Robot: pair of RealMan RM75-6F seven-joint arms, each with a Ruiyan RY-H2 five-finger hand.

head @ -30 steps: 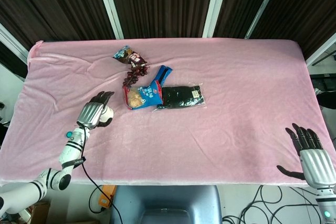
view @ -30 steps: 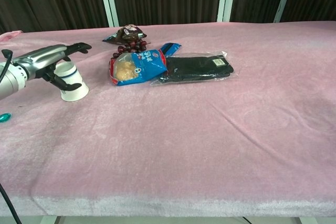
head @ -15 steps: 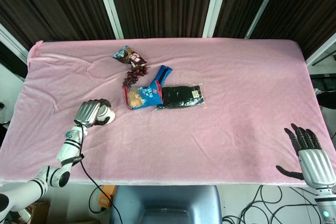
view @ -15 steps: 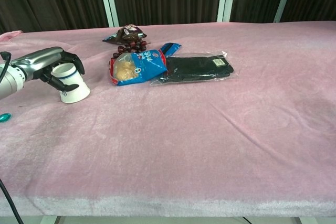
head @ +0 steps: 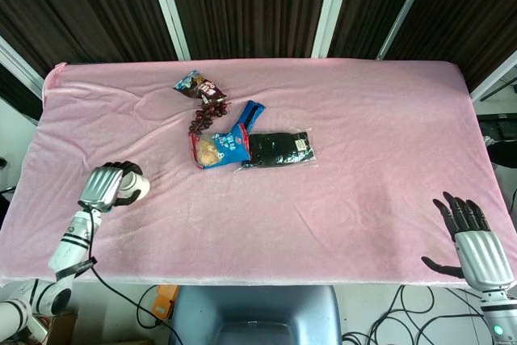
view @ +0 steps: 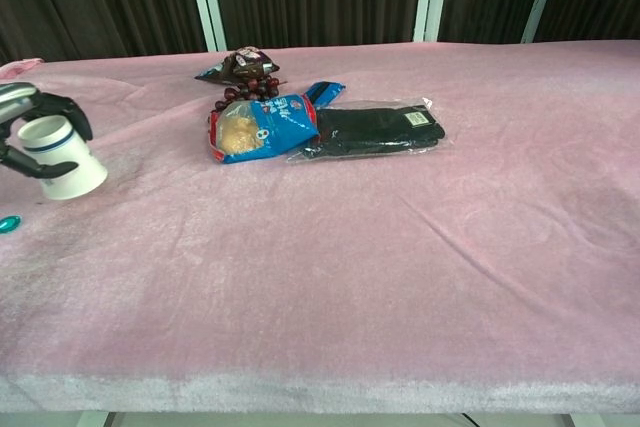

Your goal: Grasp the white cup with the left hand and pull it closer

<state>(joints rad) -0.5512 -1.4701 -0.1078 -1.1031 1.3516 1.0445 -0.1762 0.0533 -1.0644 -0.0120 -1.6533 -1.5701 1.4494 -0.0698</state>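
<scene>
The white cup [view: 62,158] with a blue band stands on the pink table at the left. In the head view the white cup [head: 137,187] shows just right of the metal knuckles. My left hand [head: 107,186] grips it, fingers curled round its rim; in the chest view the left hand [view: 30,119] is cut by the left edge. My right hand [head: 474,241] hovers at the table's near right corner, fingers spread and holding nothing; the chest view does not show it.
A blue snack bag [head: 222,145] and a black packet [head: 279,149] lie mid-table, with a dark snack bag [head: 196,84] and a bunch of dark grapes [head: 208,112] behind them. A small teal object [view: 8,223] lies near the left edge.
My left hand closed round the white cup and drew it left and toward the near edge. The right hand stayed almost in place.
</scene>
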